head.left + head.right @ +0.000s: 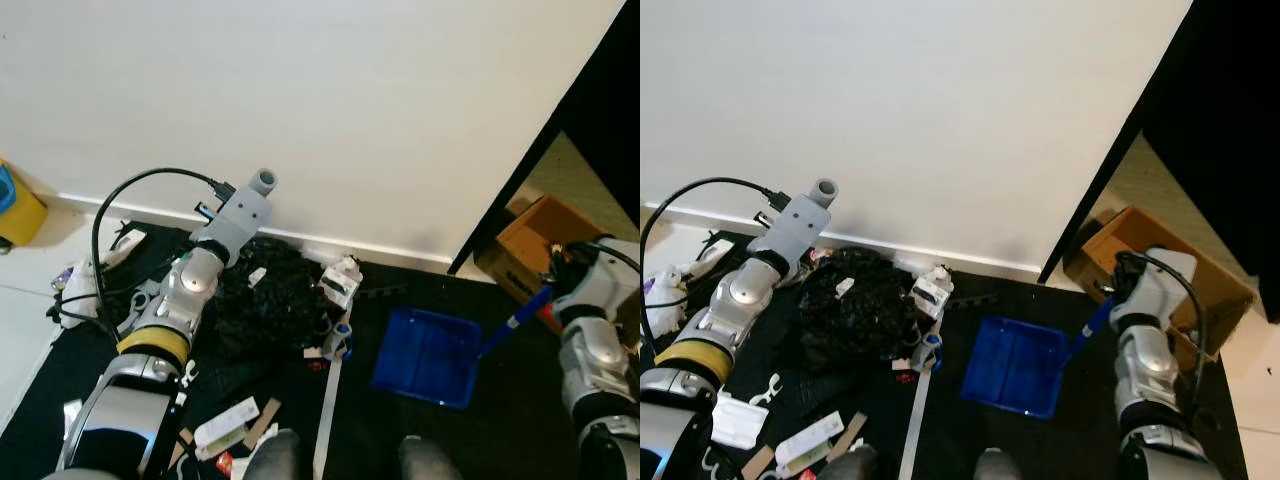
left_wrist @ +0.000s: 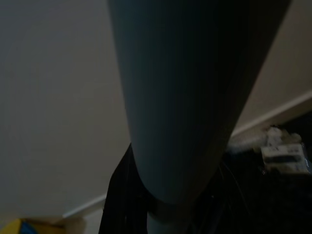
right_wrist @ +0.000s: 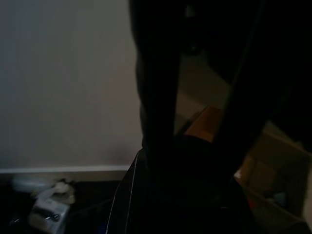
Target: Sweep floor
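My left gripper [image 1: 250, 205] is shut on a grey broom handle [image 1: 263, 181], whose top end pokes up near the white wall; the handle's lower part is hidden, and a crumpled black plastic bag lies on the dark floor. The fingers themselves are hidden under the wrist. A blue dustpan [image 1: 428, 355] lies flat on the floor to the right of that bag. Its blue handle [image 1: 515, 320] rises to my right gripper [image 1: 552, 285], which is shut on it. Litter [image 1: 235, 420] of white boxes, card scraps and small bits lies around the black bag.
A white wall and skirting [image 1: 380, 245] close off the far side. At the right, an open cardboard box [image 1: 540, 240] stands beside a black door frame [image 1: 520, 180]. A yellow object [image 1: 15, 210] sits at far left. A white strip [image 1: 328, 410] lies on the floor.
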### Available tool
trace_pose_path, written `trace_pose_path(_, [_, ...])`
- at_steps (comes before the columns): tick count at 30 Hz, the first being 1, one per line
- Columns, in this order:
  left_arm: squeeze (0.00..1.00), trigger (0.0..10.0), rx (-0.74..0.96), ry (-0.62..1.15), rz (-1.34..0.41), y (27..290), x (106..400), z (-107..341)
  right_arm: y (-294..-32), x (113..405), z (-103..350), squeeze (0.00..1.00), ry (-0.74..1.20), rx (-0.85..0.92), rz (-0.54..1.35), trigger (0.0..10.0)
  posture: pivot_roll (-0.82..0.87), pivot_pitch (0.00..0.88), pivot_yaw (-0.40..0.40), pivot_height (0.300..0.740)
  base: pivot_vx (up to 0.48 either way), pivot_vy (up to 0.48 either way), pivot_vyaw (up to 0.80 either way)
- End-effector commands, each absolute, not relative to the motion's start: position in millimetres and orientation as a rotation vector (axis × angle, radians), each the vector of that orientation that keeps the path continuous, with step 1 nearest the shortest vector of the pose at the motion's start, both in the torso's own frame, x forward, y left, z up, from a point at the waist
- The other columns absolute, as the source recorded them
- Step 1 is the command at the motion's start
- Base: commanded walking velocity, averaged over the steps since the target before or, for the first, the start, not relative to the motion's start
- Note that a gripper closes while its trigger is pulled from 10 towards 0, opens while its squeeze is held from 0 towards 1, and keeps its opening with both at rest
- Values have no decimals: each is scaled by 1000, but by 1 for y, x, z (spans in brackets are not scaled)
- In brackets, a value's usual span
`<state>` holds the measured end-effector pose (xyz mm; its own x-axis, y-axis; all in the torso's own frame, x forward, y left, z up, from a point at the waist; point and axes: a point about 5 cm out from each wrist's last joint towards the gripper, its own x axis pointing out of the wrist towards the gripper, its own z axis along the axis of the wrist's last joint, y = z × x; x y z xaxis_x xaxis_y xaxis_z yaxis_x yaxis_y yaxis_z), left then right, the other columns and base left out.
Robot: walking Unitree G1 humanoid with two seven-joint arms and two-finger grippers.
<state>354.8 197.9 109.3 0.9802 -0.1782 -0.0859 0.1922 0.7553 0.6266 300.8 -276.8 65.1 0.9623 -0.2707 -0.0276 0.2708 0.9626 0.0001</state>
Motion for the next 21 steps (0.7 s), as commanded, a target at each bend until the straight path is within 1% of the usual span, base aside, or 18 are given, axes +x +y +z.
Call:
trace_pose_path(1, [0,10000,700,25,-229,186,354,102,-269,304,67,0,10,1,-259,10000,-27,139,-14,740,0,0,0])
trace_pose_path(3, [0,10000,698,25,-231,182,355,100,-265,306,66,0,10,3,-252,10000,-28,142,-15,740,0,0,0])
trace_pose_path(4, [0,10000,697,20,-226,173,356,97,-257,309,65,0,6,8,-240,10000,-30,149,-17,740,0,0,0])
trace_pose_path(8, [0,10000,674,-4,-198,166,357,98,-250,311,65,0,2,14,-230,10000,-33,159,-18,740,0,0,0])
trace_pose_path(11, [0,10000,582,-12,-167,155,359,98,-238,314,64,0,2,33,-207,10000,-41,194,-16,740,0,0,0])
trace_pose_path(12, [0,10000,582,-12,-167,155,359,98,-238,314,64,0,2,33,-207,10000,-41,194,-16,740,0,0,0])
trace_pose_path(13, [0,10000,539,-16,-163,151,361,99,-232,315,64,0,-4,33,-192,10000,-44,219,-15,740,0,0,0])
trace_pose_path(16, [0,10000,527,-23,-165,150,362,101,-228,316,64,0,-6,27,-186,10000,-43,236,-16,740,0,0,0])
trace_pose_path(17, [0,10000,534,-37,-170,152,363,104,-229,316,65,0,-12,24,-191,10000,-42,261,-15,740,0,0,0])
trace_pose_path(18, [0,10000,534,-37,-170,152,363,104,-229,316,65,0,-12,24,-191,10000,-42,261,-15,740,0,0,0])
trace_pose_path(19, [0,10000,543,-68,-178,155,364,110,-231,316,67,0,-24,19,-200,10000,-40,287,-16,740,0,0,0])
trace_pose_path(21, [0,10000,554,-83,-194,158,365,113,-233,317,69,0,-33,23,-210,10000,-37,303,-16,740,0,0,0])
